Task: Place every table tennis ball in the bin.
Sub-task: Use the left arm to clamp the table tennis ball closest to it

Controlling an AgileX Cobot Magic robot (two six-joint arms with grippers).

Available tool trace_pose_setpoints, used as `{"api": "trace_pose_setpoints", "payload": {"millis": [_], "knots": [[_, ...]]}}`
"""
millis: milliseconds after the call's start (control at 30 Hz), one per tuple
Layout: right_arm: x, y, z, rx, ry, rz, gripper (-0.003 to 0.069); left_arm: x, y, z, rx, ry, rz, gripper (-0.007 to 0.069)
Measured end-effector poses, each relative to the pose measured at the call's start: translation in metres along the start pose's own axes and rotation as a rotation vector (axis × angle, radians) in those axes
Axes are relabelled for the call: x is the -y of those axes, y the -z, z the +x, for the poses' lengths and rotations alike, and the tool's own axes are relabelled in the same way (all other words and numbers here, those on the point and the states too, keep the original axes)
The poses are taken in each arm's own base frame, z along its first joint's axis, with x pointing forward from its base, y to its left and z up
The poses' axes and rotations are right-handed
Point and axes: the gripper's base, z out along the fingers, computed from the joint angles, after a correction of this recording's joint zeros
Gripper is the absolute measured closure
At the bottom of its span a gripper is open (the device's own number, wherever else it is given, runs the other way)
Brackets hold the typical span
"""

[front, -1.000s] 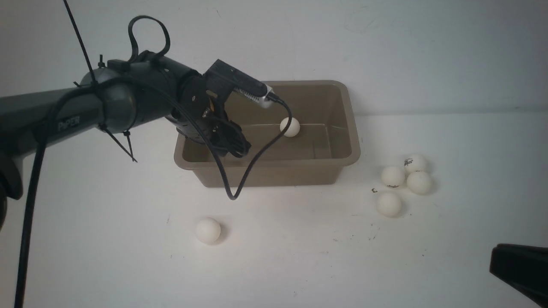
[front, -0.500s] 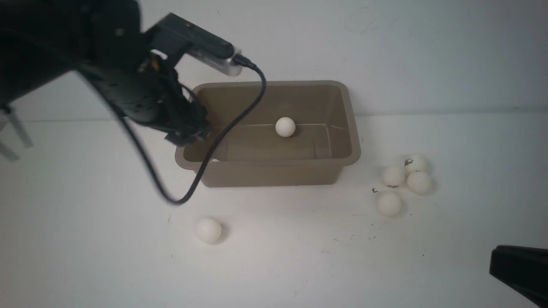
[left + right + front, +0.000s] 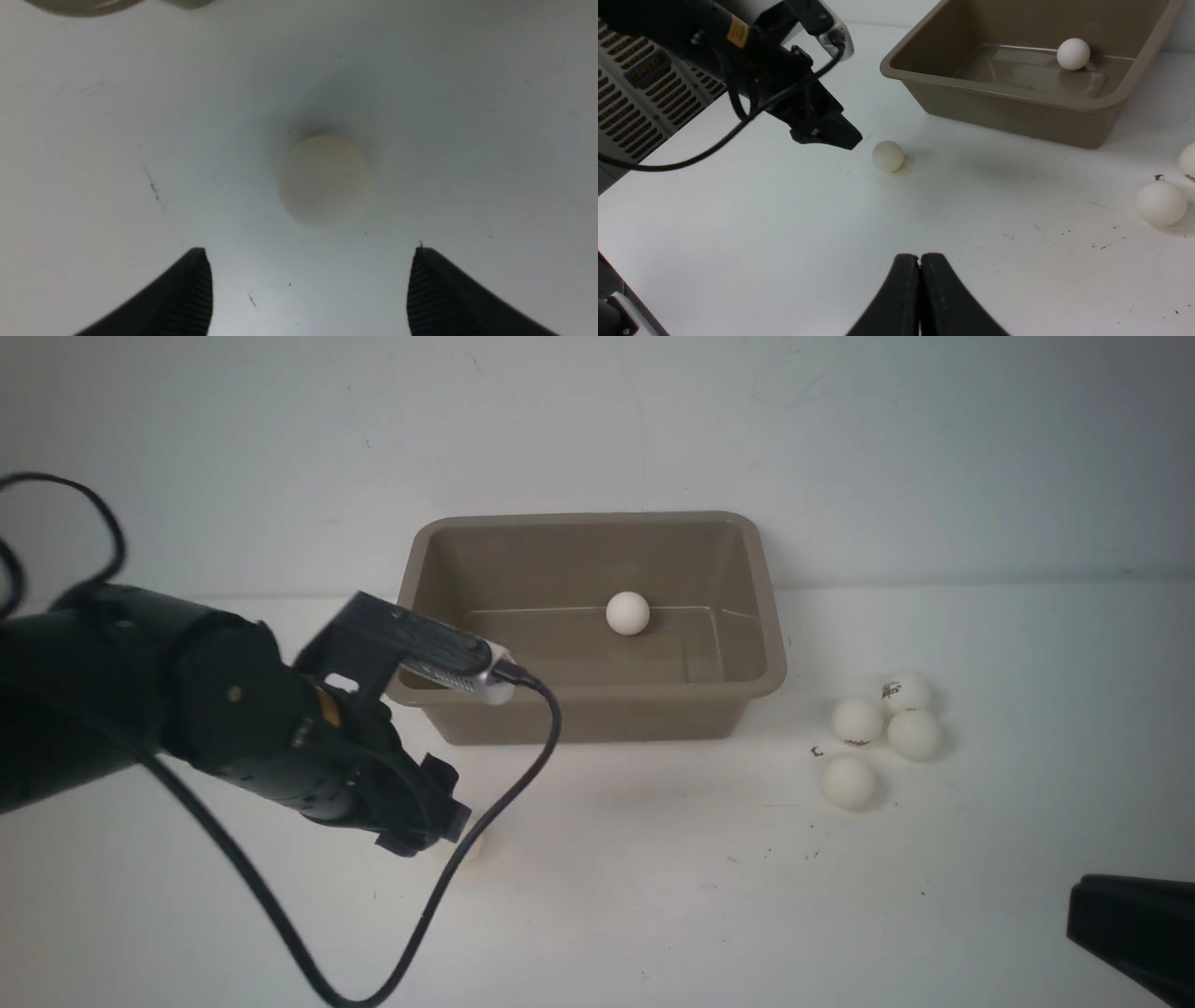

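The taupe bin [image 3: 767, 616] stands at the back of the white table with one table tennis ball [image 3: 626, 613] on its floor. Several more balls [image 3: 856, 721] lie bunched to its right. A lone ball [image 3: 325, 179] rests in front of the bin's left end and also shows in the right wrist view [image 3: 887, 156]. My left gripper [image 3: 308, 252] hangs open just short of this ball, its jaws apart and wider than the ball, touching nothing. In the front view the left gripper [image 3: 434, 821] covers that ball. My right gripper [image 3: 920, 256] is shut and empty, high at the near right.
The left wrist camera's black cable [image 3: 495, 803] loops down above the table in front of the bin. A grey vented unit [image 3: 640, 93] stands beyond the table's left edge. A white wall rises right behind the bin.
My left arm has left the bin's left end and come out in front of it, beside the lone ball, jaws wider. The right arm has not moved.
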Motion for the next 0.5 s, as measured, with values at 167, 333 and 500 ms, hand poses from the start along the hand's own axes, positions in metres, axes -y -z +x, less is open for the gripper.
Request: {"api": "trace_pose_setpoints", "payload": {"millis": [167,333,500], "knots": [[0.000,0.000,0.000,-0.003,0.000,-0.003,0.0667,-0.001,-0.030,0.000,-0.010,-0.023,0.000,0.0125],[-0.001,0.000,0.000,0.000,-0.004,-0.006,0.0667,-0.001,-0.045,0.000,-0.007,-0.017,0.005,0.0125],[-0.001,0.000,0.000,-0.001,-0.004,-0.007,0.0667,-0.001,-0.056,0.001,-0.008,-0.019,0.005,0.0125]]}}
